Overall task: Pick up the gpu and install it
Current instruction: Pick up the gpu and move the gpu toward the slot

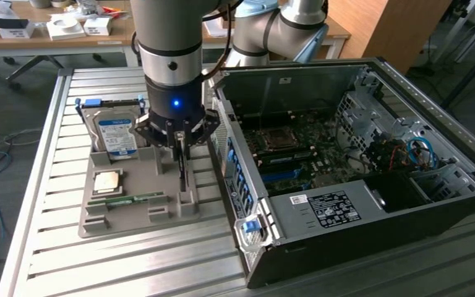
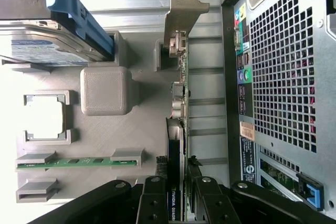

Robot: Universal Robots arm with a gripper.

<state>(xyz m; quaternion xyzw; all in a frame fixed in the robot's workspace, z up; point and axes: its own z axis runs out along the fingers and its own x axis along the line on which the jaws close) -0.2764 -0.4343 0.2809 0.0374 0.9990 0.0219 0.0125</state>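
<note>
I am looking down on the gripper (image 1: pixel 180 151) as it is standing over the grey moulded plastic tray (image 1: pixel 130 213), at that tray's edge nearest the open black computer case (image 1: pixel 435 204) on the exterior view's right. It is pinching the gpu (image 1: pixel 183 179), a thin dark circuit card with a silvery metal bracket, which is hanging on edge above the tray's slots. I judge the upright stance is what let the fingers come down on both flat faces at once.

From the wrist camera I am seeing what the exterior view is hiding. The gpu (image 2: pixel 178 103) is running edge-on away from the gripper (image 2: pixel 178 208), and the black fingers (image 2: pixel 155 203) are pressing in from either side at the end far from the bracket (image 2: pixel 184 9). The case's perforated rear panel (image 2: pixel 283 77) is lying just beside the card.

The exterior view is giving me the layout instead. The boxy silver hard drive with its blue-white label (image 1: pixel 115 133) is propped at the far end of the tray. The square metal processor chip (image 1: pixel 108 181) and the narrow green memory stick (image 1: pixel 126 200) are sitting nearer. The green motherboard (image 1: pixel 295 154) is lying exposed inside the case, and as I read it, the card is already lifted.
</note>
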